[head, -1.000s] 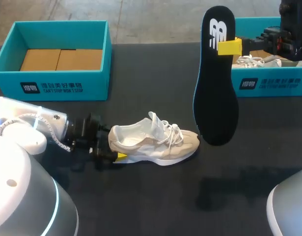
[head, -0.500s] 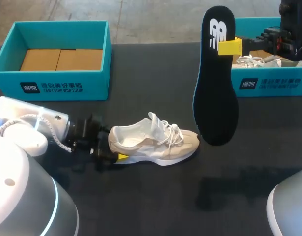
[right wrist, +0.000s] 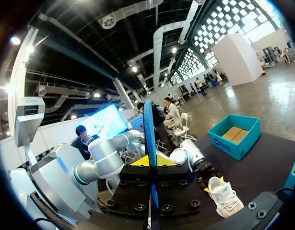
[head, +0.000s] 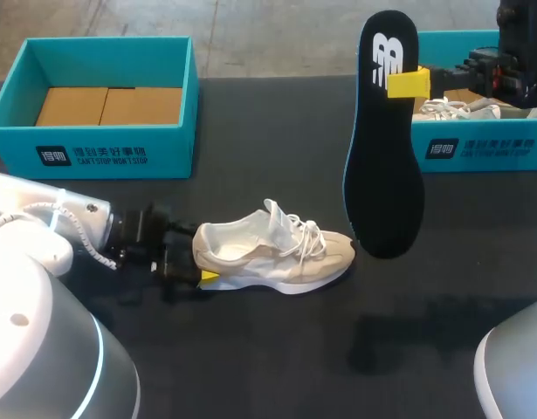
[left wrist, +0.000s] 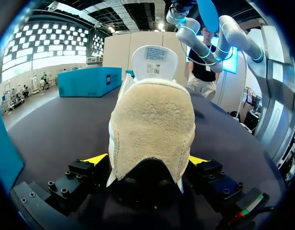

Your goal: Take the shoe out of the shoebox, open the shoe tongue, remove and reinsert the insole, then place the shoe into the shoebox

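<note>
Shoe [head: 272,253] lies on the table [head: 277,349] at frame centre, its heel clamped in your left claw [left wrist: 147,163]. Right claw [head: 406,83] pinches the insole [head: 386,166], which hangs at upper right. Feed the insole toe-first into the opening, with the heel braced.

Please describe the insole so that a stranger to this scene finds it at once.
Find the black table, then the teal shoebox at its right rear. Before it the right gripper holds a black insole upright in the air; the beige shoe lies flat.

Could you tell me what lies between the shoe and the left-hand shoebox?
Only bare black table, seen in the head view, separates the shoe from that shoebox.
</note>
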Motion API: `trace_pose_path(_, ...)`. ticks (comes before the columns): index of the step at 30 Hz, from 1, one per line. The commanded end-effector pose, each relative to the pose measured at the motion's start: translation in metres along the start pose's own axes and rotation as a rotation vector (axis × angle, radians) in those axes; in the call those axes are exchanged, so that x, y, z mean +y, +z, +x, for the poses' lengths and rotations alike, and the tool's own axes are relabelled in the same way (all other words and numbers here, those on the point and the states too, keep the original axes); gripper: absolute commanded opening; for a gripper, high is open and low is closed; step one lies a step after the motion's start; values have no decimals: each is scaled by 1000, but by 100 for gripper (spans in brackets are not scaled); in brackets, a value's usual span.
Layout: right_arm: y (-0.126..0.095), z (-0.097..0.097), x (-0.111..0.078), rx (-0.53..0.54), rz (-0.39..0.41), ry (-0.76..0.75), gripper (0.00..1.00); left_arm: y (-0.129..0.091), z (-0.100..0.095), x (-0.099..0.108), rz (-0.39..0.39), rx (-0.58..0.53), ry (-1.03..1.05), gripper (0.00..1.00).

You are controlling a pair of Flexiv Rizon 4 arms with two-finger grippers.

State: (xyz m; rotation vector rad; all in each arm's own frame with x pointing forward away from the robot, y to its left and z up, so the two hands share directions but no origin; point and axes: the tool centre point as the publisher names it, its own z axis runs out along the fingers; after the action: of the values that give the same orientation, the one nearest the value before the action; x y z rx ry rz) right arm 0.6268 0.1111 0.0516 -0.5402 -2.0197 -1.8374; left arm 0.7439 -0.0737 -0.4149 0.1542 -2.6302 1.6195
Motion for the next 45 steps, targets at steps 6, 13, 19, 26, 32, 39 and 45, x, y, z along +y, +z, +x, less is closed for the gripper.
trace_pose_path(6, 2, -2, 1, 2, 2, 1, 0, -11, 5, -5, 0, -1, 5, 100)
trace_pose_path(13, 2, -2, 1, 2, 2, 1, 0, -23, 4, -2, -21, -10, -5, 100)
trace_pose_path(19, 2, -2, 1, 2, 2, 1, 0, -37, 6, -4, -50, -16, -15, 100)
trace_pose_path(26, 2, -2, 1, 2, 2, 1, 0, -50, 11, -8, -84, -18, -26, 100)
trace_pose_path(32, 2, -2, 1, 2, 2, 1, 0, -58, 13, -11, -155, -41, -17, 100)
trace_pose_path(39, 2, -2, 1, 2, 2, 1, 0, -74, 14, -20, -209, -25, -32, 100)
trace_pose_path(45, 2, -2, 1, 2, 2, 1, 0, -88, 15, -25, -277, -6, -39, 100)
